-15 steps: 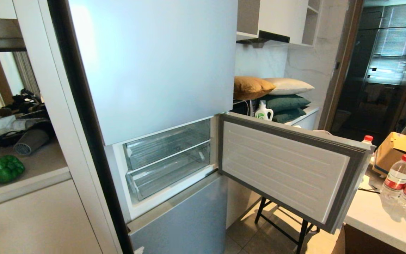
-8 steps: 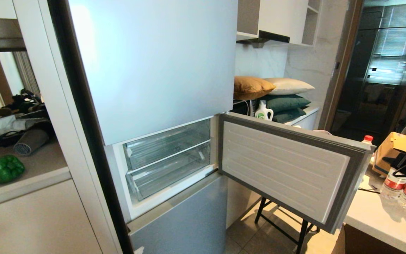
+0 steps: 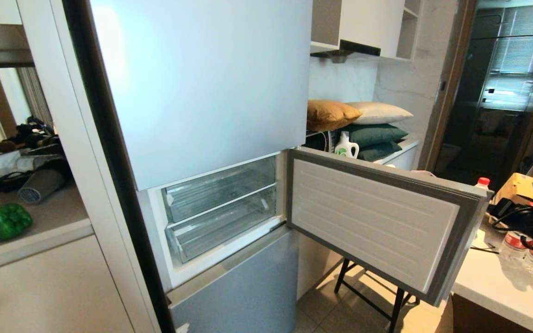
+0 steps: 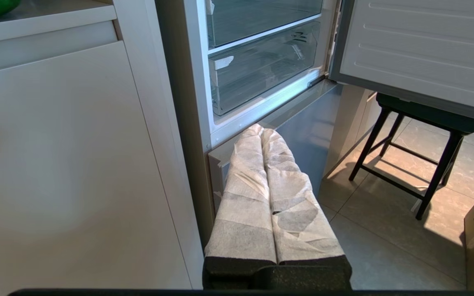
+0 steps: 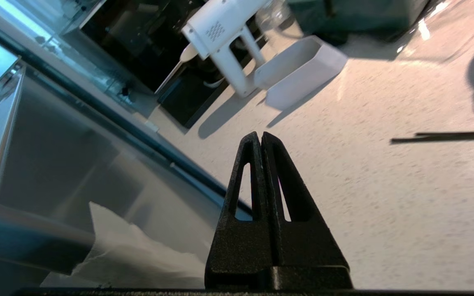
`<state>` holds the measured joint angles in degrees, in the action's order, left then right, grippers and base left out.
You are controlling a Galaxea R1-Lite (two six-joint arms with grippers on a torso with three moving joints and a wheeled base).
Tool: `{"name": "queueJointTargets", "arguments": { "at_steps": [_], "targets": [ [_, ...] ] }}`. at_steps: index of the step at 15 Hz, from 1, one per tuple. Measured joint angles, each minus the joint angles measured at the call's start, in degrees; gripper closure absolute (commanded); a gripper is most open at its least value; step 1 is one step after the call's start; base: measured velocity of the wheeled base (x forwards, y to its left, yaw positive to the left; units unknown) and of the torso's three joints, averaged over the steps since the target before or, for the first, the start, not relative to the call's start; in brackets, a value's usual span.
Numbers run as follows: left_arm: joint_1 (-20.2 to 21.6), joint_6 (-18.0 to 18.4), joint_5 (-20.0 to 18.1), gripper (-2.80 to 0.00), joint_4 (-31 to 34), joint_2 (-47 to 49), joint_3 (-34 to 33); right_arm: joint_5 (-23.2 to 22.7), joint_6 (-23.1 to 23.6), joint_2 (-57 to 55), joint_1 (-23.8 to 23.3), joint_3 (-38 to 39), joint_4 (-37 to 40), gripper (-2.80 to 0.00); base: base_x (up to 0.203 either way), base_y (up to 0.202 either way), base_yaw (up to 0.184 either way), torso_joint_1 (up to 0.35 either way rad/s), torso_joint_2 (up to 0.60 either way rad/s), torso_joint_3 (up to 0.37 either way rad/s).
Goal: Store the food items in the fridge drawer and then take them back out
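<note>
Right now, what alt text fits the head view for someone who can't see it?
A fridge's middle door stands swung open to the right, showing two clear drawers stacked inside, both looking empty. A green bell pepper lies on the counter at far left. The right arm reaches in at the right edge, above capped water bottles.

Bell pepper glossy dark green. Fridge drawer clear, ribbed. Pillows: mustard, cream, dark green. Water bottles: red caps, red labels. Left gripper white-wrapped; right gripper black.
</note>
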<state>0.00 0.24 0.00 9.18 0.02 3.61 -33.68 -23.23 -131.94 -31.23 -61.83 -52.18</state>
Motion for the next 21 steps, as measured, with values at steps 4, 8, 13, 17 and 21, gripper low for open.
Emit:
{"name": "queueJointTargets", "arguments": {
  "at_steps": [4, 8, 13, 17, 21],
  "targets": [
    [0.00, 0.02, 0.00, 0.00, 0.00, 0.00, 0.00, -0.91, -0.45, 0.20, 1.67, 3.45, -0.43, 0.00, 0.000, 0.000, 0.000, 0.000, 0.00, 0.000],
    [0.00, 0.02, 0.00, 0.00, 0.00, 0.00, 0.00, -1.94, -0.44, 2.50, 3.19, 11.28, -4.17, 0.00, 0.000, 0.000, 0.000, 0.000, 0.00, 0.000],
    [0.00, 0.02, 0.00, 0.00, 0.00, 0.00, 0.00, -3.24, -0.41, 8.32, 6.35, 25.11, -10.76, 0.00, 0.000, 0.000, 0.000, 0.000, 0.00, 0.000],
    [0.00, 0.02, 0.00, 0.00, 0.00, 0.00, 0.00, -5.25, -0.41, 14.42, 11.89, 36.62, -16.07, 0.00, 0.000, 0.000, 0.000, 0.000, 0.00, 0.000],
    [0.00, 0.01, 0.00, 0.00, 0.00, 0.00, 0.00, -6.62, -0.75, 19.63, 22.88, 43.03, -16.48, 0.00, 0.000, 0.000, 0.000, 0.000, 0.00, 0.000]
  ]
}}
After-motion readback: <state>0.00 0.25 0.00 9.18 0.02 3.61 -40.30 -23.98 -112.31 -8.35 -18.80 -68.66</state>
